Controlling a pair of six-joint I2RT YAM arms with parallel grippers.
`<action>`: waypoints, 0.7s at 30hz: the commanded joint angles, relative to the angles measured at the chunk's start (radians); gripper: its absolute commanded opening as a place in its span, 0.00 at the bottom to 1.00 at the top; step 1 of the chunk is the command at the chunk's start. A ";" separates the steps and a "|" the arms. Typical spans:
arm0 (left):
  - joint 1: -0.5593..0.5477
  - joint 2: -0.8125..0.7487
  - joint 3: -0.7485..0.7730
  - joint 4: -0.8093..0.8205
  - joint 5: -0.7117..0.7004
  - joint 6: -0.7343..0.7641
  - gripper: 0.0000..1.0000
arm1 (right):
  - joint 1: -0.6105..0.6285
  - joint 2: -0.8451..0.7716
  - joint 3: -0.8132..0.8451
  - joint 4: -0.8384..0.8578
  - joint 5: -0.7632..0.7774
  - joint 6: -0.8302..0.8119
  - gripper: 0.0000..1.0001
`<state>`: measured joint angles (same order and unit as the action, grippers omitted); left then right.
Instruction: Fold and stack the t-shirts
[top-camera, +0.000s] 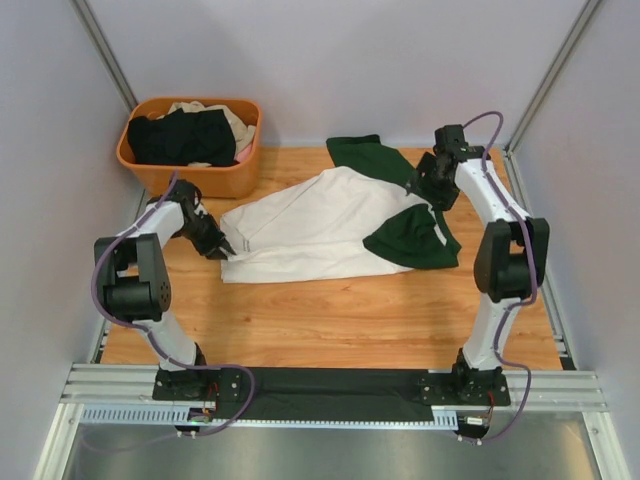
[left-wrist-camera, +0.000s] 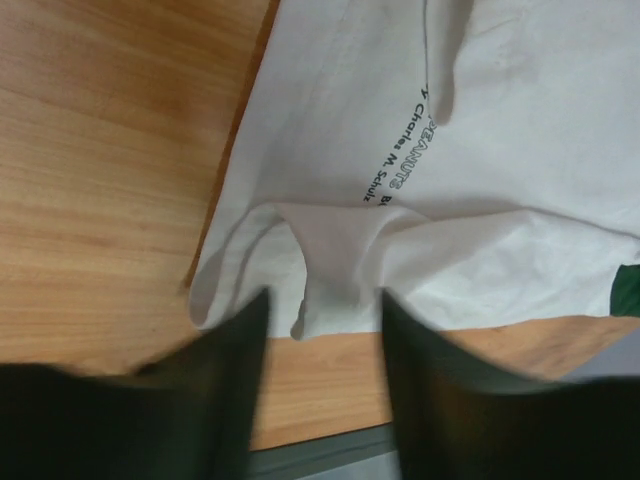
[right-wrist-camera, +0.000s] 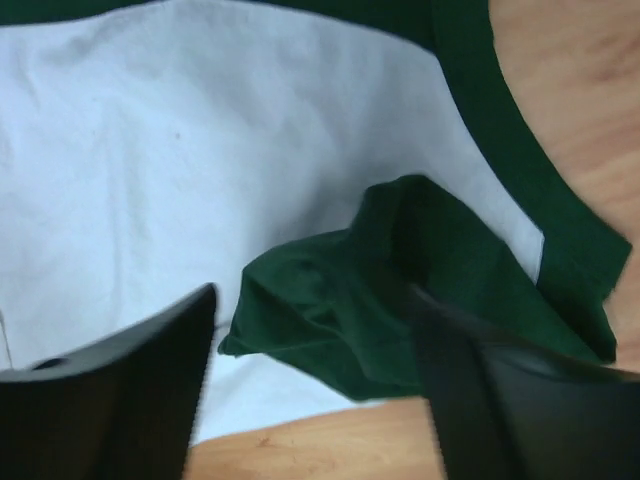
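The white t-shirt (top-camera: 320, 225) with dark green sleeves (top-camera: 412, 238) lies spread on the wooden table, its hem to the left. My left gripper (top-camera: 226, 247) is open at the hem's lower left corner; the left wrist view shows a folded bit of white hem (left-wrist-camera: 335, 290) between the jaws and black print (left-wrist-camera: 400, 150) beyond. My right gripper (top-camera: 432, 180) is open over the shirt's upper right part; the right wrist view shows a rumpled dark green fold (right-wrist-camera: 330, 300) between the jaws. Black and beige shirts (top-camera: 180, 135) lie in the basket.
An orange plastic basket (top-camera: 190, 178) stands at the back left corner. Grey walls enclose the table on three sides. A metal rail (top-camera: 330, 385) with the arm bases runs along the near edge.
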<state>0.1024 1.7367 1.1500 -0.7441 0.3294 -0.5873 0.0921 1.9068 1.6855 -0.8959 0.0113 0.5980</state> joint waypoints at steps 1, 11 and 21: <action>0.007 -0.060 0.002 0.008 0.028 0.003 0.73 | -0.043 0.125 0.172 -0.044 -0.062 -0.093 0.97; 0.002 -0.471 -0.285 0.086 -0.086 -0.052 1.00 | -0.199 -0.322 -0.484 0.195 -0.112 -0.040 0.98; -0.027 -0.465 -0.469 0.282 -0.036 -0.100 0.97 | -0.265 -0.321 -0.753 0.377 -0.232 -0.055 0.82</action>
<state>0.0788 1.2484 0.6849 -0.5808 0.2676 -0.6655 -0.1688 1.5513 0.9264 -0.6434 -0.1574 0.5518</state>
